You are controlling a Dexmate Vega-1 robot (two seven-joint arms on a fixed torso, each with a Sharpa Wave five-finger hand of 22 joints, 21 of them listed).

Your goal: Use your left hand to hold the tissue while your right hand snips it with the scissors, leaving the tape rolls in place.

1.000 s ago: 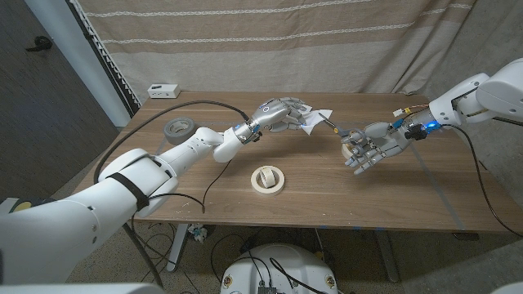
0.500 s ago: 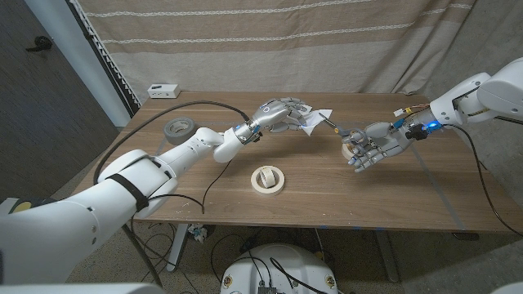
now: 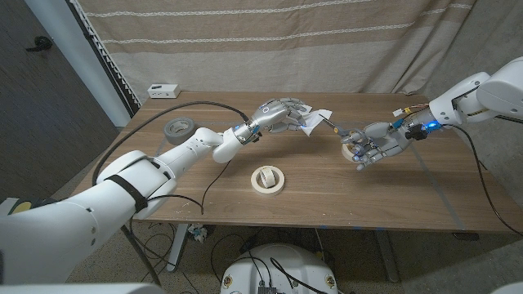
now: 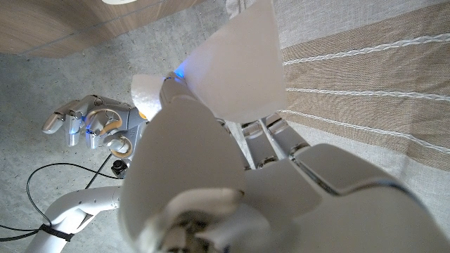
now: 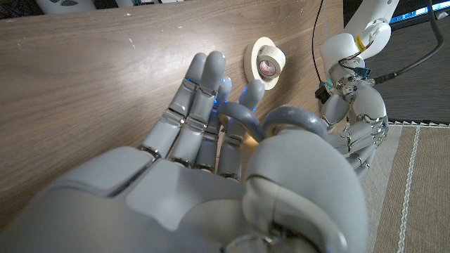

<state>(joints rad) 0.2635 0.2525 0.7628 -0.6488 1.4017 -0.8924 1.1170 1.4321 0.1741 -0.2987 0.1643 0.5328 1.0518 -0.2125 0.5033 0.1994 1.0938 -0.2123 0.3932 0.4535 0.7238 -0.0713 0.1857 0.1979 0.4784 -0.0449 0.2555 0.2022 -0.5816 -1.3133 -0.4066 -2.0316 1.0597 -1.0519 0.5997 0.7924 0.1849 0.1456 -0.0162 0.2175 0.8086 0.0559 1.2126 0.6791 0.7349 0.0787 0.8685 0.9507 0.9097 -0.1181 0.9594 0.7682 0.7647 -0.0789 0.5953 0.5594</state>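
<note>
Striped curtain hangs behind the wooden counter (image 3: pixel 310 175). Left hand (image 3: pixel 282 114) holds the tissue (image 3: pixel 315 121) up off the counter, so the holding part looks done. Facing it, the right hand (image 3: pixel 372 147) grips the scissors (image 3: pixel 337 128), blades near the tissue's edge; no cut shows yet. One tape roll (image 3: pixel 267 179) lies below the left hand, another (image 3: pixel 179 127) beside its forearm, both undisturbed.

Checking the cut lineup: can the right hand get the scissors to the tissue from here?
Probably yes. The right hand holds the scissors with the tips close beside the tissue, which the left hand holds up; nothing sits between them.
</note>
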